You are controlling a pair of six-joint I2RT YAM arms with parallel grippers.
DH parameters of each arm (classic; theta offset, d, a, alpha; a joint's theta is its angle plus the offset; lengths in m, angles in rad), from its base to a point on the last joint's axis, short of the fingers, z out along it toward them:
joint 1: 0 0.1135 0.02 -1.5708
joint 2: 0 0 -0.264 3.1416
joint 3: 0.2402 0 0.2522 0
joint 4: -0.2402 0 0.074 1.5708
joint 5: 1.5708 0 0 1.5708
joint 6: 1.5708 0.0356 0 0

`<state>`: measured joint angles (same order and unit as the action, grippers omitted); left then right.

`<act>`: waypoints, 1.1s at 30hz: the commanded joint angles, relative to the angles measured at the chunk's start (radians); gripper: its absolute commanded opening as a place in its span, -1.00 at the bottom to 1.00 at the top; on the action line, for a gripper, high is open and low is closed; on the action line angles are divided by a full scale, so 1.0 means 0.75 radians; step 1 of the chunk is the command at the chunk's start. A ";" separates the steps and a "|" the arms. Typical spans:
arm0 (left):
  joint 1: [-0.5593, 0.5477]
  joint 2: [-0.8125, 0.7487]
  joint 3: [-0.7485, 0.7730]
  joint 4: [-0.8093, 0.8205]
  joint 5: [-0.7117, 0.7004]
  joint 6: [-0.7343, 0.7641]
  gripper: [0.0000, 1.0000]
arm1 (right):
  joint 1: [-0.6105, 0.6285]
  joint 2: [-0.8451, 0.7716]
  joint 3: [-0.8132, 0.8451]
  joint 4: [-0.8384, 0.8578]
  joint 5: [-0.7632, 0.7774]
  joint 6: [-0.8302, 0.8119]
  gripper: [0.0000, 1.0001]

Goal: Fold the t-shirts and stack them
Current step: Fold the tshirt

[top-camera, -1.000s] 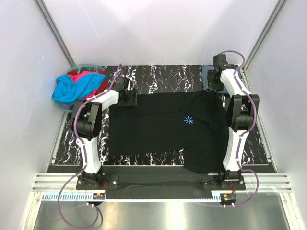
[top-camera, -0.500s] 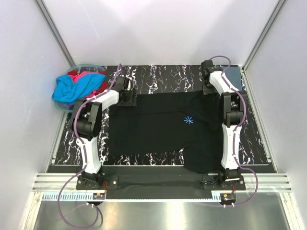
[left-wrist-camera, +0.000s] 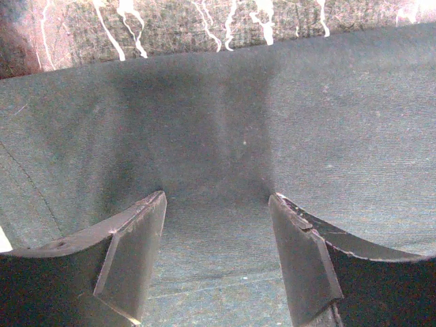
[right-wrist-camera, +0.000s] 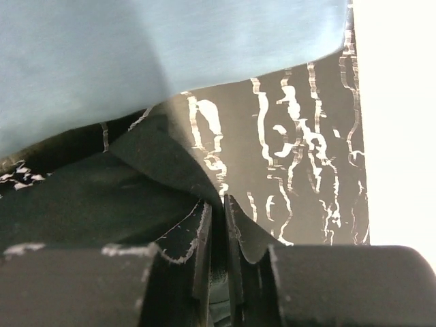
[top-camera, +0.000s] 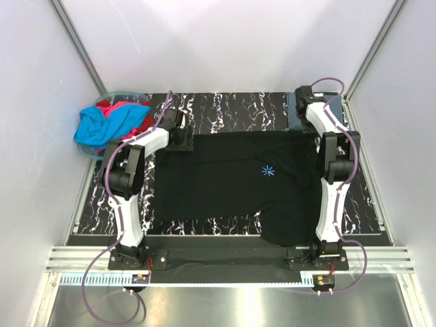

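Risk: black shirt [top-camera: 225, 184] lies flat on table [top-camera: 225, 105]; our right gripper [right-wrist-camera: 218, 203] pinches its far right corner, left gripper [left-wrist-camera: 218, 201] spread over far left edge, gripping nothing. If we lift now, one side drags, cloth bunches or slips from thin pinch.

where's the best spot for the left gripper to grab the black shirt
The far left corner, pinched from above at the edge. The black shirt lies flat there with no raised fold, so the free edge is probably easiest to lift. The left gripper hangs open right there, and the right gripper pinches the far right corner.
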<state>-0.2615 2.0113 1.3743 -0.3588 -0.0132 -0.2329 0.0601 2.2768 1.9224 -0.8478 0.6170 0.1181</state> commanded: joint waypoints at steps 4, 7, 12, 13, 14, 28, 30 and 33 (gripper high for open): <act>0.015 -0.015 0.000 -0.053 -0.054 0.012 0.38 | -0.135 -0.260 -0.123 0.220 -0.282 0.074 -0.69; 0.017 -0.013 0.004 -0.055 -0.054 0.016 0.38 | -0.209 -0.293 -0.176 0.281 -0.603 0.112 -0.63; 0.015 -0.007 0.010 -0.060 -0.052 0.016 0.38 | -0.313 -0.266 -0.193 0.296 -0.865 0.215 -0.64; 0.017 -0.004 0.008 -0.058 -0.050 0.018 0.38 | -0.331 -0.268 -0.223 0.326 -0.920 0.229 -0.66; 0.017 -0.002 0.012 -0.062 -0.050 0.018 0.38 | -0.348 -0.281 -0.244 0.351 -0.974 0.262 -0.67; 0.032 0.024 0.041 -0.090 -0.044 0.012 0.38 | -0.565 -0.346 -0.546 0.858 -1.651 0.562 -0.72; 0.030 0.028 0.045 -0.092 -0.044 0.010 0.38 | -0.575 -0.316 -0.561 0.907 -1.730 0.599 -0.83; 0.032 0.028 0.045 -0.090 -0.044 0.014 0.39 | -0.595 -0.297 -0.642 1.209 -1.890 0.722 -0.84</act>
<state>-0.2512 2.0117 1.3819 -0.3851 -0.0158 -0.2329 -0.3729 2.0663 1.4780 -0.2127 -0.6228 0.5507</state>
